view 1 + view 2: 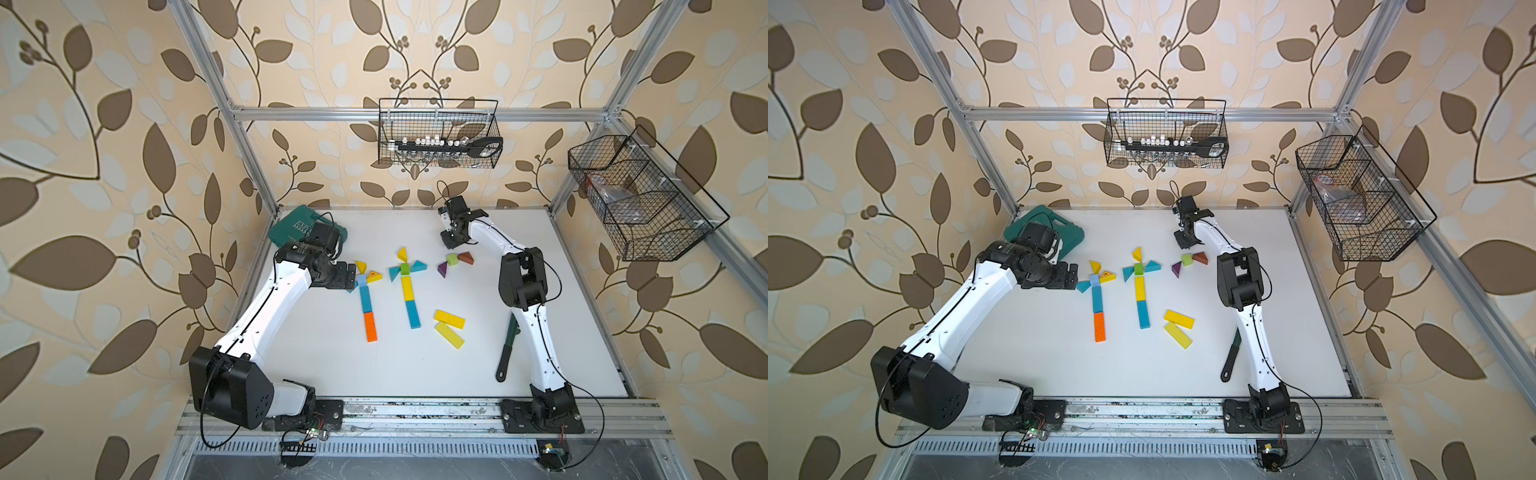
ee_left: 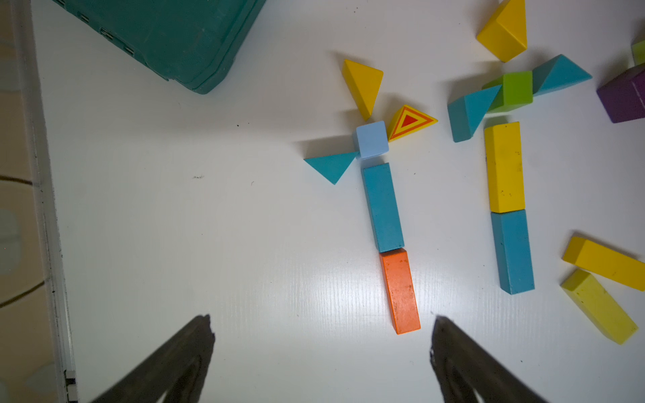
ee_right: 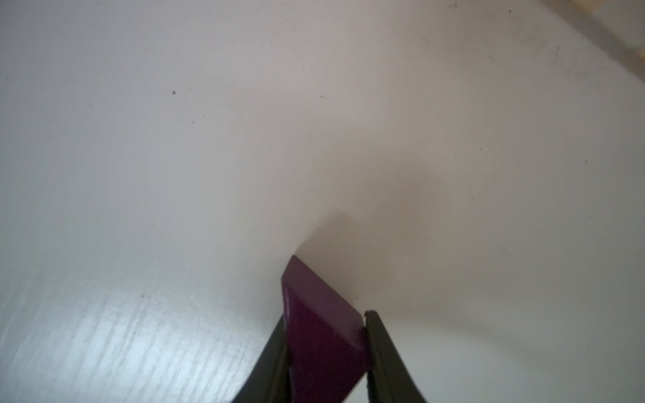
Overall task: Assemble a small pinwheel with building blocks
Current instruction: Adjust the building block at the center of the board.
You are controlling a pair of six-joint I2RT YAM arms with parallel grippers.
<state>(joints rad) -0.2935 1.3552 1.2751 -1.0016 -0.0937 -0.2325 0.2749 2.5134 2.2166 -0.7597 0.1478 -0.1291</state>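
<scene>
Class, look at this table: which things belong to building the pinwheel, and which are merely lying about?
Belong to the job: purple wedge gripped in the right tool; green cube; brown wedge; loose yellow bars.
Lying about: teal case; dark green wrench; wire baskets.

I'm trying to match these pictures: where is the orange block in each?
Top view: orange block ends the stem nearest the left arm.
Top view: same place.
Left wrist: it lies ahead of the open fingers.
Right wrist: not in it.
Shared landmark: the teal bar touching its end.
</scene>
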